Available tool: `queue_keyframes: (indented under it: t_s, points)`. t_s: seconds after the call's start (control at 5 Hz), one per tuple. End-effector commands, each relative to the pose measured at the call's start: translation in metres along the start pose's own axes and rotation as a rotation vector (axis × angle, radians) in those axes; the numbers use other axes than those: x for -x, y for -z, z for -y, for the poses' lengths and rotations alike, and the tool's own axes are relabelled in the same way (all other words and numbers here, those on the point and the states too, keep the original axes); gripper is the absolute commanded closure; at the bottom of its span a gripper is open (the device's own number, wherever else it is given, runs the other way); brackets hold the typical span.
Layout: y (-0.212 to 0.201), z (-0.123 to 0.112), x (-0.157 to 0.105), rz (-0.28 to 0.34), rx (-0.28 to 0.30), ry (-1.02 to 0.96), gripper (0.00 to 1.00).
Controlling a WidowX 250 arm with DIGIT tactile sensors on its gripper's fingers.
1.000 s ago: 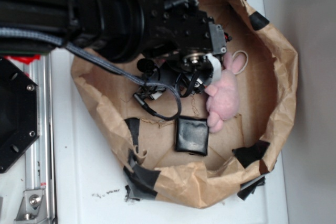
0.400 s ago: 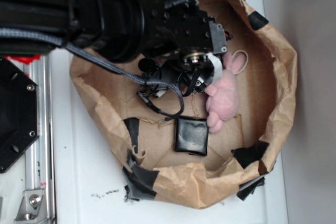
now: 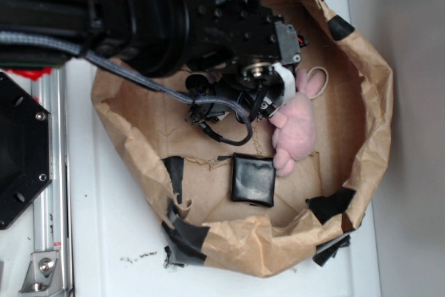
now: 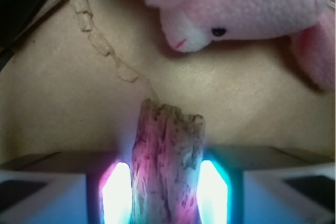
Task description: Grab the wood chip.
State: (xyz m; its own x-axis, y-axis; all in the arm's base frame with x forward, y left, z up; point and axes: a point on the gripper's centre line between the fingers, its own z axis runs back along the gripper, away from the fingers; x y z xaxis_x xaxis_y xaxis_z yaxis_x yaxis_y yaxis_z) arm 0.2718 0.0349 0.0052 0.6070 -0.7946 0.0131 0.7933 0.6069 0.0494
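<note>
Since a second earlier, the arm [image 3: 160,19] had been shifted slightly up the exterior view, its cable loop drawn closer beneath it. The gripper [image 4: 165,182] was closed on the wood chip [image 4: 167,161], clamped between its lit fingers [image 4: 212,190], long axis pointing ahead toward the pink plush [image 4: 236,3]. Brown paper [image 4: 63,108] lay beneath.
</note>
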Motion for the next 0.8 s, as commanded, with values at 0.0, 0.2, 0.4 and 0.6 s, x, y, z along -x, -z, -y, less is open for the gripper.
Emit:
queue_keyframes:
  t_s: [0.0, 0.2, 0.4, 0.6]
  points:
    - [0.000, 0.008, -0.006, 0.018, -0.029, 0.002, 1.00]
    - [-0.031, 0.009, -0.005, 0.062, -0.024, -0.098, 1.00]
    - [-0.082, 0.007, -0.012, 0.124, 0.022, -0.293, 1.00]
    - [-0.132, 0.008, -0.017, 0.175, 0.047, -0.453, 1.00]
